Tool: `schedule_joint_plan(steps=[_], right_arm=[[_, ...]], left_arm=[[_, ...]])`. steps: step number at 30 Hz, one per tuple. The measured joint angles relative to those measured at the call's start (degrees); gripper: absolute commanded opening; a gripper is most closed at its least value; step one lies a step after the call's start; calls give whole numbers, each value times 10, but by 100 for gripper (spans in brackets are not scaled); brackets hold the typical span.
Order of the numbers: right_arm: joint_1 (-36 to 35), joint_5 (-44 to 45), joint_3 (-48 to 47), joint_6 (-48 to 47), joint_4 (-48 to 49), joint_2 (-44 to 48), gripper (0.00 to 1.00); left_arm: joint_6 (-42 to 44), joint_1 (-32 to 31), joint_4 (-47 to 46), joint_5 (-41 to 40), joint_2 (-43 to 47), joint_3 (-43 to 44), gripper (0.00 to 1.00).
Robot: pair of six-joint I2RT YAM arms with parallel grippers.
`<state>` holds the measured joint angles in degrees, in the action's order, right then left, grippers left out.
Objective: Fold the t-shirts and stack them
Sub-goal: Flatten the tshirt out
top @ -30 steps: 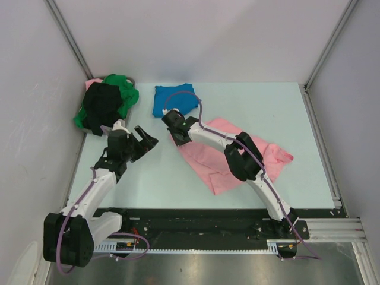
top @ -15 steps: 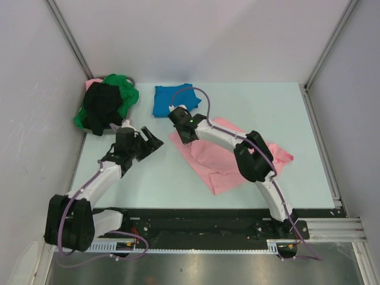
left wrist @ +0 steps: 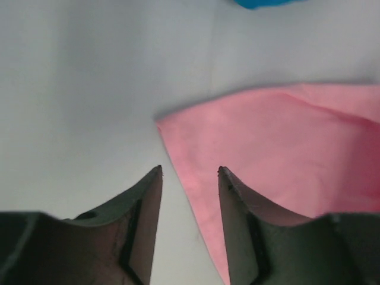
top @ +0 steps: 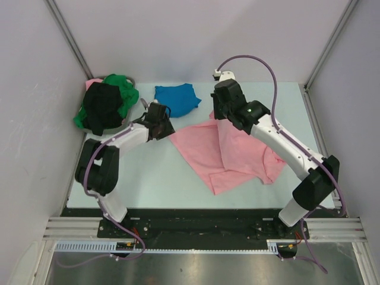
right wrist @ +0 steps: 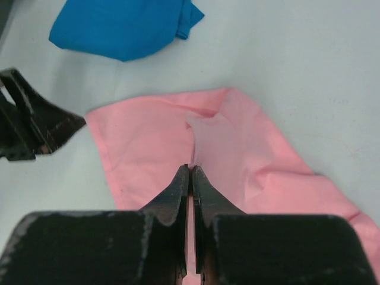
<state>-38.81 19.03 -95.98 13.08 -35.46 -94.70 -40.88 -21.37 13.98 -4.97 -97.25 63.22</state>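
The blue t-shirt [top: 176,98] looks folded. Beside it the pink t-shirt [top: 231,154] is mid-fold: the right gripper [right wrist: 190,169] pinches its cloth, and the left gripper [left wrist: 190,172] stands half-spread astride its corner. The green t-shirt [top: 126,89] and black t-shirt [top: 102,105], heaped nearby, await folding.

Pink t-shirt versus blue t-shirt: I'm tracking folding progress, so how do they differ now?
The pink t-shirt lies spread wide and mostly flat; the blue t-shirt is a compact bundle. The pink t-shirt covers far more table than the blue t-shirt. The right gripper is shut on a raised pinch of the pink t-shirt; nothing touches the blue t-shirt. Both are plain single-colour cloth on the table.
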Motion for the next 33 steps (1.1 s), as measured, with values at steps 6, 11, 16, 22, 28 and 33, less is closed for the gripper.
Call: schedule_joint_plan(steps=[6, 11, 16, 22, 28, 33], right_arm=[[21, -19, 53, 3, 2, 34, 0], [30, -35, 77, 4, 4, 41, 0], [39, -50, 85, 6, 7, 54, 0], [47, -61, 87, 9, 16, 61, 0], [48, -67, 90, 11, 16, 62, 0], [48, -73, 90, 14, 17, 64, 0]], left_arm=[[18, -1, 99, -90, -106, 120, 33], [44, -9, 146, -136, -176, 183, 36], [65, -31, 166, -156, -205, 201, 49], [79, -53, 167, -164, -207, 205, 57], [85, -61, 151, -163, -207, 200, 34], [100, -62, 143, -162, -212, 203, 0]])
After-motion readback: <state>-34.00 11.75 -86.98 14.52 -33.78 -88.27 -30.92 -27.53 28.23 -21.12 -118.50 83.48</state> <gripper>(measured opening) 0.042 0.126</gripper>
